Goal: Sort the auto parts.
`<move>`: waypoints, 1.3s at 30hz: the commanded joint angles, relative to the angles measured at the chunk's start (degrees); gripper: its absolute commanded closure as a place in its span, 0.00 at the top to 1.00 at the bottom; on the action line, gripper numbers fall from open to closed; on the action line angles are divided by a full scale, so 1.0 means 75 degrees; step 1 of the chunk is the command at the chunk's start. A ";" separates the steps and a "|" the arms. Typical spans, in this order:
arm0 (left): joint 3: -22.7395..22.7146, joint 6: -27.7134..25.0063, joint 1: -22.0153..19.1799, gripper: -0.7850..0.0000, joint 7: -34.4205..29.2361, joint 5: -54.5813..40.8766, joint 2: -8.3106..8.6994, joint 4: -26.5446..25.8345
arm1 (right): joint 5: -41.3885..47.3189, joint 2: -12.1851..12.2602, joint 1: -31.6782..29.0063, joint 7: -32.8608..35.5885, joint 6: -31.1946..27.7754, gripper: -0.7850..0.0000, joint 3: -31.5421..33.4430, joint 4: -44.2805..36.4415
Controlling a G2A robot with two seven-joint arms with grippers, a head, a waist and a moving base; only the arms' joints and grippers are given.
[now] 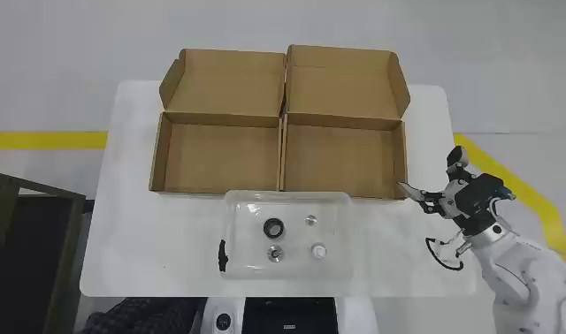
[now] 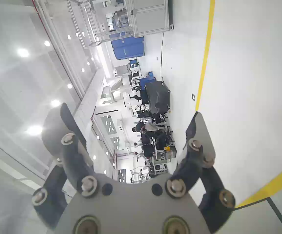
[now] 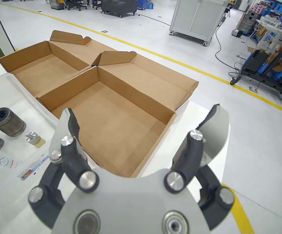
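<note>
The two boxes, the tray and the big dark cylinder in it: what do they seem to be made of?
Left box and right box: corrugated cardboard, brown and matte; folded flaps and raw cut edges show it. Tray: probably clear plastic, glossy; the white table shows through it. Dark cylinder: likely steel, with a dull grey sheen and a black bore.

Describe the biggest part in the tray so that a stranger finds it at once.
Find the clear plastic tray in front of the two cardboard boxes. Inside, it is the dark hollow cylinder; its three neighbours are smaller and paler.
</note>
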 commanded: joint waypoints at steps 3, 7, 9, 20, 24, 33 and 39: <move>0.0000 0.0000 0.0000 1.00 0.0000 0.0000 0.0000 0.0000 | 0.0000 0.0000 0.0000 0.0000 0.0000 1.00 0.0000 0.0000; 0.0000 0.0000 0.0000 1.00 0.0000 0.0000 0.0000 0.0000 | 0.0000 0.0000 0.0000 0.0000 0.0000 1.00 0.0000 0.0000; 0.0000 0.0000 0.0000 1.00 0.0000 0.0000 0.0000 0.0000 | 0.0000 0.0000 0.0000 0.0000 0.0000 1.00 0.0000 0.0000; 0.0000 0.0000 0.0000 1.00 0.0000 0.0000 0.0000 0.0000 | 0.0267 0.0004 0.0053 0.0054 -0.0180 1.00 -0.0135 0.0092; 0.0000 0.0000 0.0000 1.00 0.0000 0.0000 0.0000 0.0000 | 0.0497 0.0085 0.0352 0.0772 -0.0934 1.00 -0.0266 0.0260; 0.0000 0.0000 0.0000 1.00 0.0000 0.0000 0.0000 0.0000 | 0.1437 0.0266 0.0991 0.2379 -0.2473 1.00 -0.0986 0.0206; 0.0000 0.0000 0.0000 1.00 0.0000 0.0000 0.0000 0.0000 | 0.2075 0.0426 0.1330 0.3555 -0.2666 1.00 -0.1816 -0.0051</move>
